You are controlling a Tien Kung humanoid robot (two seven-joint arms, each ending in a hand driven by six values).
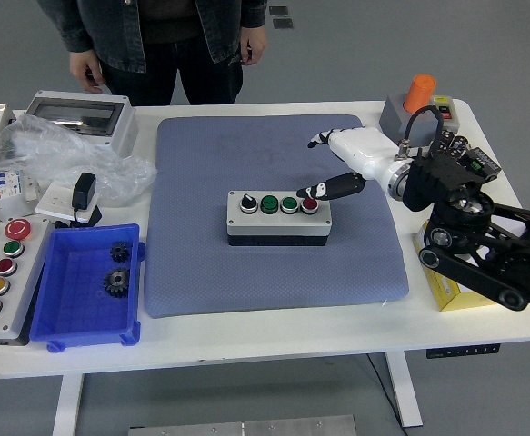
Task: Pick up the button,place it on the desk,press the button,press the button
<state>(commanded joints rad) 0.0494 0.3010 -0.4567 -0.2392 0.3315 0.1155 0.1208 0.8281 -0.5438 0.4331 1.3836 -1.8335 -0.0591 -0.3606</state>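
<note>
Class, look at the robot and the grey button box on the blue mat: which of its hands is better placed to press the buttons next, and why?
The right hand. It reaches in over the blue mat, one finger extended at the red button on the button box. No left hand is in view.

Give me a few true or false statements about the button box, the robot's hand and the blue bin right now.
1. The button box lies on the blue mat. True.
2. The right hand grips the box from its side. False: it is above the box, a dark fingertip at the red button.
3. The blue bin holds two dark gears. True.
4. The box has six buttons. False: four controls show.
</note>
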